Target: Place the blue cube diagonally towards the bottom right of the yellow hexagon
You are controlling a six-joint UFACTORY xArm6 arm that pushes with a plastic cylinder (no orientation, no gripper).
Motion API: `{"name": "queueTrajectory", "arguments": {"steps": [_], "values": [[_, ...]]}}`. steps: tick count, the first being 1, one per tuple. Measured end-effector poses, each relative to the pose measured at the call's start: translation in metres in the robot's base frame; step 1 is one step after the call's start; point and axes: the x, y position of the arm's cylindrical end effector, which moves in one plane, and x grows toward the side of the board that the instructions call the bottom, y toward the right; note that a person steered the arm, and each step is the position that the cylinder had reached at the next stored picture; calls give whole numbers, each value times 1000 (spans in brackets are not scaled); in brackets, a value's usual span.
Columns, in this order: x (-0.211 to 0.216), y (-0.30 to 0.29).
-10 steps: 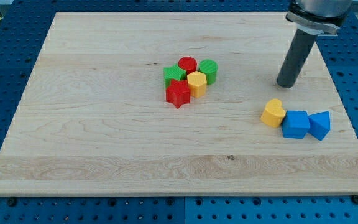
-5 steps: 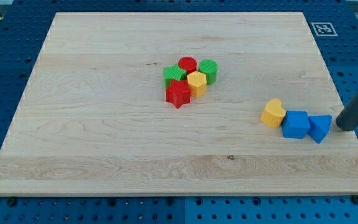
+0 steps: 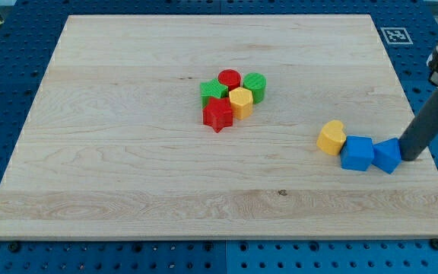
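pushing from the right, my tip (image 3: 411, 156), which holds nothing, touches the blue triangle (image 3: 387, 156) beside the blue cube (image 3: 357, 154); next the cube needs sliding left toward the yellow hexagon (image 3: 240, 100).

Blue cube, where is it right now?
The blue cube sits near the view's right edge of the board, between the yellow heart-like block and the blue triangular block, which my tip touches.

No readable words or numbers; only a black-and-white square marker tag (image 3: 397, 35) sits at the counter's (image 3: 128, 175) top-right corner
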Motion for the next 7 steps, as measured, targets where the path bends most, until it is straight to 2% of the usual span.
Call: {"name": "queueTrajectory", "arguments": {"steps": [4, 7], "values": [[30, -53], [29, -55]]}}
